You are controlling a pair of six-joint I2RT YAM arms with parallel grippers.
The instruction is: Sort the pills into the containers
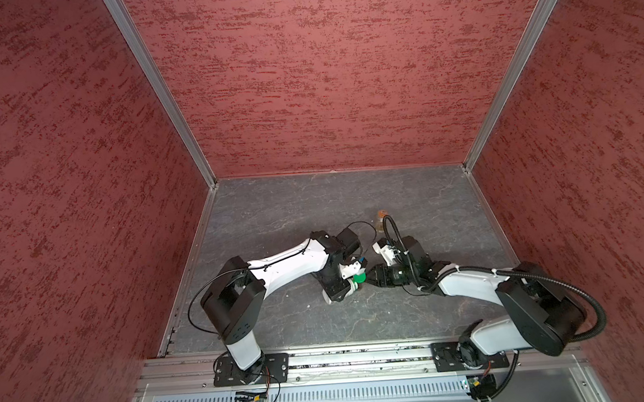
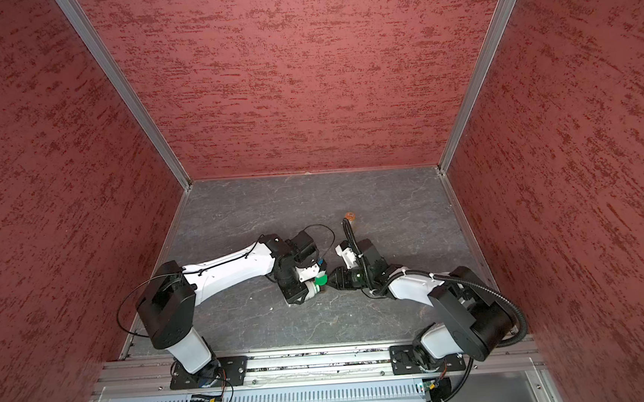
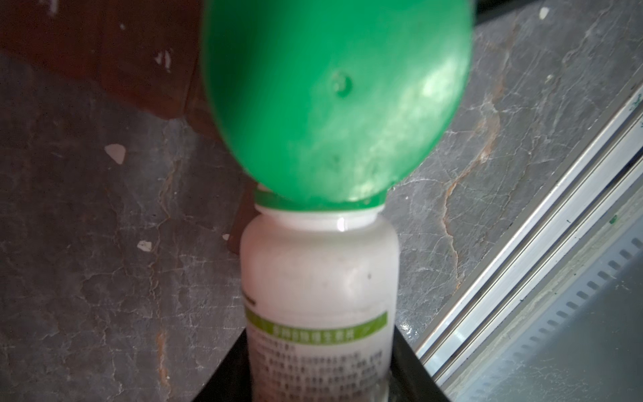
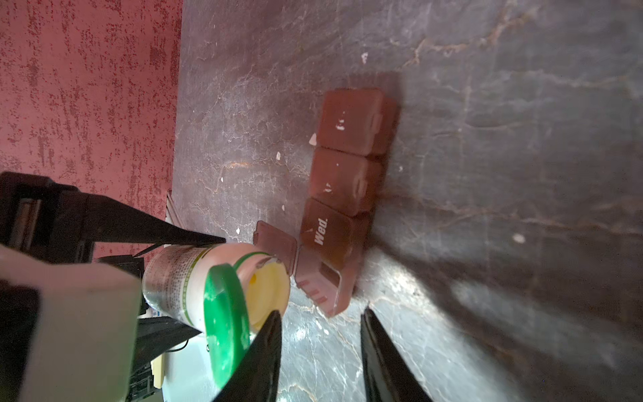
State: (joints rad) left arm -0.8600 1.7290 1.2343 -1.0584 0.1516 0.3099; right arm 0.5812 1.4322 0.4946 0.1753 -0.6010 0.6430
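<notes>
Left gripper (image 1: 349, 285): yours is clamped on the white pill bottle (image 3: 320, 271), one finger on each side of its body
Pill bottle: mid grey table (image 1: 314, 218), tipped well over, mouth pointing towards your right gripper
Green cap (image 3: 334, 97): flipped open, joined at the neck; yellow shows inside the mouth
Pill box (image 4: 348, 174): brown, flat on the table just beyond the bottle mouth; the cell beside "Wed." stands open, three others shut
Right gripper (image 4: 322, 310): jaws narrowly apart, nothing between them; one finger overlaps the cap's rim, contact unclear
White bits (image 4: 313, 139): scattered by the pill box, can't tell if pills
Orange-topped item (image 1: 381, 214): beyond your right wrist, too small to name
</notes>
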